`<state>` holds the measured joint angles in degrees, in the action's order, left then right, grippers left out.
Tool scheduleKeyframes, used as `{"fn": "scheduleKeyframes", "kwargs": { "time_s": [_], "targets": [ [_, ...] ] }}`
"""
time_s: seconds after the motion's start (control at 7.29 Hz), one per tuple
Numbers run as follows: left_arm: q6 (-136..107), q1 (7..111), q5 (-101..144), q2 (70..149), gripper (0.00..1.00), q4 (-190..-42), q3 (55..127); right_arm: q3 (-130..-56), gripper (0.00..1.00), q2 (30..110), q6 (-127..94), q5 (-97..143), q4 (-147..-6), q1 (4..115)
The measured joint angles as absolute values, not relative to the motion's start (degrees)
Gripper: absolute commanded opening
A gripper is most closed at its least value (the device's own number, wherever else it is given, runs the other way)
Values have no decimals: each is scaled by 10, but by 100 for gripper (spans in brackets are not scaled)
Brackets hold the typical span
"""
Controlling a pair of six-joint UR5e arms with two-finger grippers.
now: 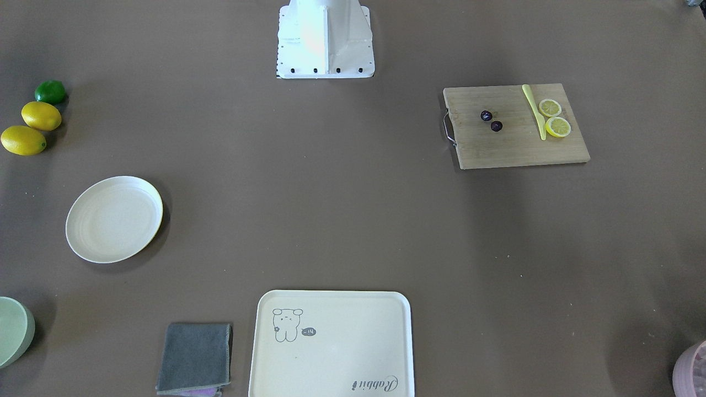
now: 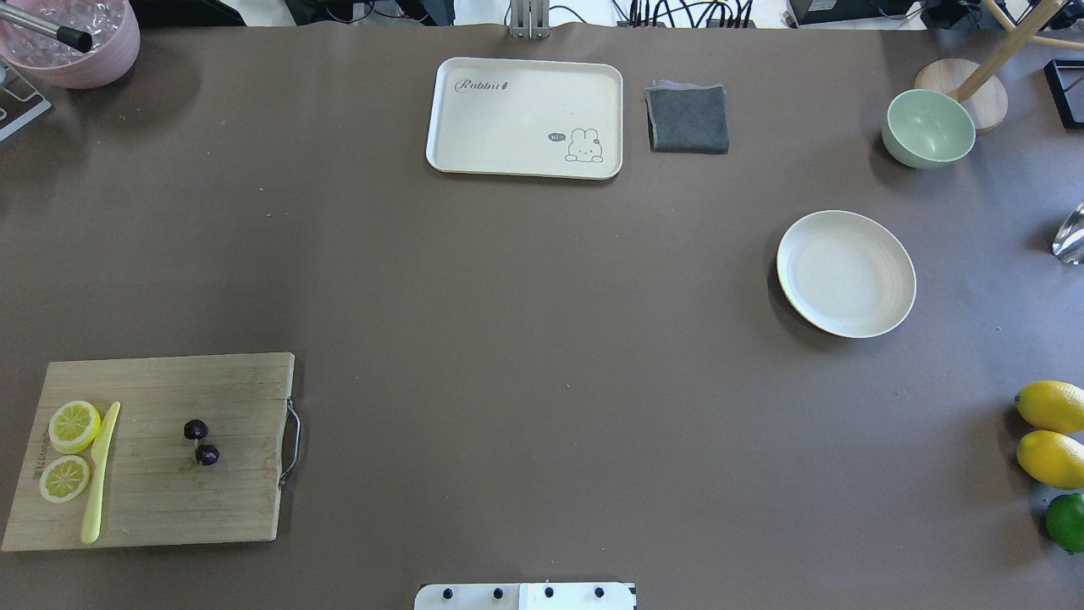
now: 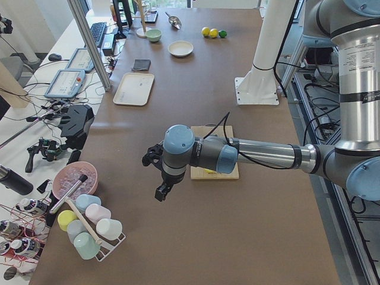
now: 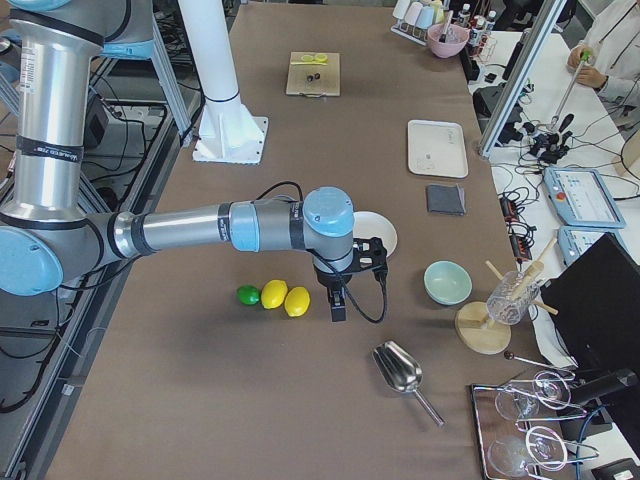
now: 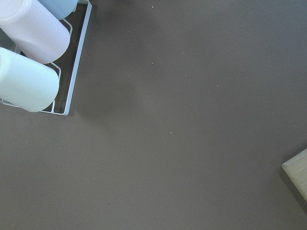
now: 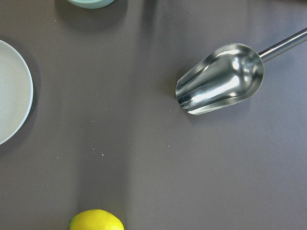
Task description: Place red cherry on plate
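Note:
The red cherry (image 1: 496, 126) (image 2: 207, 455), a pair of small dark purple-red balls, lies on the wooden cutting board (image 1: 513, 146) (image 2: 169, 500) on the robot's left side. The round cream plate (image 1: 114, 219) (image 2: 846, 273) sits empty on the robot's right side, and its edge shows in the right wrist view (image 6: 12, 91). Neither arm appears in the overhead or front views. My left gripper (image 3: 160, 191) hangs over bare table beside the board; my right gripper (image 4: 338, 303) hangs near the lemons, just past the plate. I cannot tell whether either is open or shut.
Two lemon slices (image 2: 74, 425) and a yellow knife (image 2: 100, 471) share the board. A cream tray (image 2: 525, 117), grey cloth (image 2: 688, 119), green bowl (image 2: 928, 127), lemons and a lime (image 2: 1064, 512), a metal scoop (image 6: 220, 79) and a cup rack (image 5: 29, 57) ring the table.

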<state>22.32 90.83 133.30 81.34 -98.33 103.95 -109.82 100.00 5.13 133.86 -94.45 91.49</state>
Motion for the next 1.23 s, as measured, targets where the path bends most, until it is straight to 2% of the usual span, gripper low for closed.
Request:
{"fn": "scheduleKeyframes", "kwargs": {
  "time_s": [1.23],
  "targets": [
    [193,906,1335,800,98,-988,1054,-1093,100,1000,46,1355,-944,912]
  ]
}}
